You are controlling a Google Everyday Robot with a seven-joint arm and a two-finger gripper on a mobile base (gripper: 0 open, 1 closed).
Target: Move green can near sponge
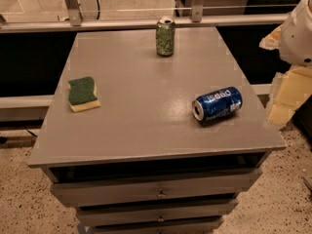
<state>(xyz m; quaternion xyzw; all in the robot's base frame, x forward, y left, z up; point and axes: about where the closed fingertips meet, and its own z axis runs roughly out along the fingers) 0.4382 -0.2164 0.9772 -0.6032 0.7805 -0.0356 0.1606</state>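
Note:
The green can (pixel 165 36) stands upright near the far edge of the grey table top (pixel 146 126), about the middle. The sponge (pixel 83 93), dark green over pale yellow foam, lies flat near the table's left edge. My gripper (pixel 285 99) is at the right edge of the view, beside the table's right side and off the top, with the white arm (pixel 298 30) above it. It is far from both the can and the sponge and touches nothing on the table.
A blue Pepsi can (pixel 217 104) lies on its side at the front right of the table, close to the gripper. Drawers (pixel 158 191) sit below the top. A rail (pixel 146 22) runs behind the far edge. Speckled floor surrounds the table.

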